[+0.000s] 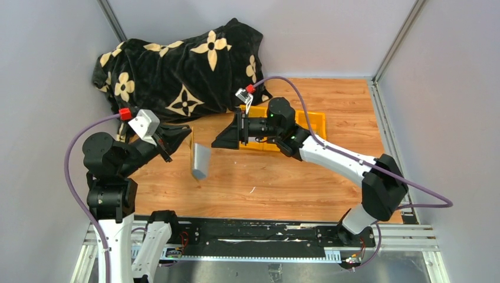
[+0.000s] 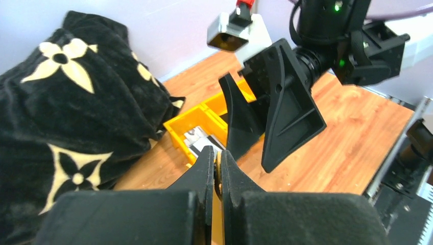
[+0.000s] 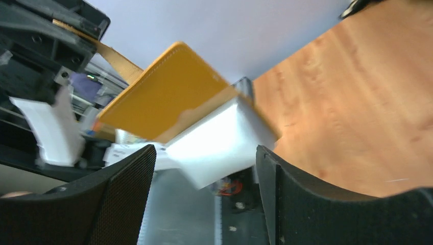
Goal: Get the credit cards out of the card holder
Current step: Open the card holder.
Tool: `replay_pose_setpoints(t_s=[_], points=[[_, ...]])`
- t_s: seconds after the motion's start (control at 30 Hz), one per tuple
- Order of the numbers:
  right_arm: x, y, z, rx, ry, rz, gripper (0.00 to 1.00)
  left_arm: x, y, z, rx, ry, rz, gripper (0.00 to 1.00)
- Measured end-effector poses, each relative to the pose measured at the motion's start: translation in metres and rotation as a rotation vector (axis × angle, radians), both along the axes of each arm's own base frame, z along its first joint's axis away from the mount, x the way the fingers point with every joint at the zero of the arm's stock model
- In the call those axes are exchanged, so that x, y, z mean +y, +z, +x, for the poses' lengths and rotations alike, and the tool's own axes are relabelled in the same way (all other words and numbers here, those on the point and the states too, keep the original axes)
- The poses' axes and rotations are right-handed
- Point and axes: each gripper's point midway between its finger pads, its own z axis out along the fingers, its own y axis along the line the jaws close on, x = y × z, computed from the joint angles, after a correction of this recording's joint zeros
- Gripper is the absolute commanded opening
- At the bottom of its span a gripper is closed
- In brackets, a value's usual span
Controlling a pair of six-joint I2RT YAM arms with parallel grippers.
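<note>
Our left arm (image 1: 109,177) rises from its base at seven o'clock with the elbow folded and the wrist aimed toward three o'clock, and our left gripper (image 1: 186,134) has its fingers (image 2: 204,168) pressed together on the card holder (image 1: 200,160). Our right arm (image 1: 348,162) stretches long and low from five o'clock toward ten o'clock. Our right gripper (image 1: 227,133) faces the left one, near but apart, its fingers (image 3: 127,189) spread wide
</note>
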Motion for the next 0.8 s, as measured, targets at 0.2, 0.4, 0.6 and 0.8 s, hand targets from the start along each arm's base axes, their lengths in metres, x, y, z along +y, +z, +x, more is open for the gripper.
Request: replay_pose_setpoints(t_s=[0.2, 0.4, 0.6, 0.8], points=[[-0.021, 0.028, -0.002, -0.347, -0.063, 0.032, 0.78, -0.011, 0.0, -0.015, 0.019, -0.084, -0.005, 0.0], [-0.027, 0.049, -0.006, -0.584, -0.063, 0.067, 0.83, -0.019, 0.008, -0.029, 0.023, -0.153, -0.024, 0.0], [-0.017, 0.044, -0.02, -0.681, -0.017, 0.061, 0.85, -0.024, 0.018, -0.039, 0.026, -0.191, -0.045, 0.0], [0.0, 0.043, -0.055, -0.778, 0.062, 0.093, 0.85, -0.029, 0.029, -0.045, 0.038, -0.222, -0.099, 0.0]])
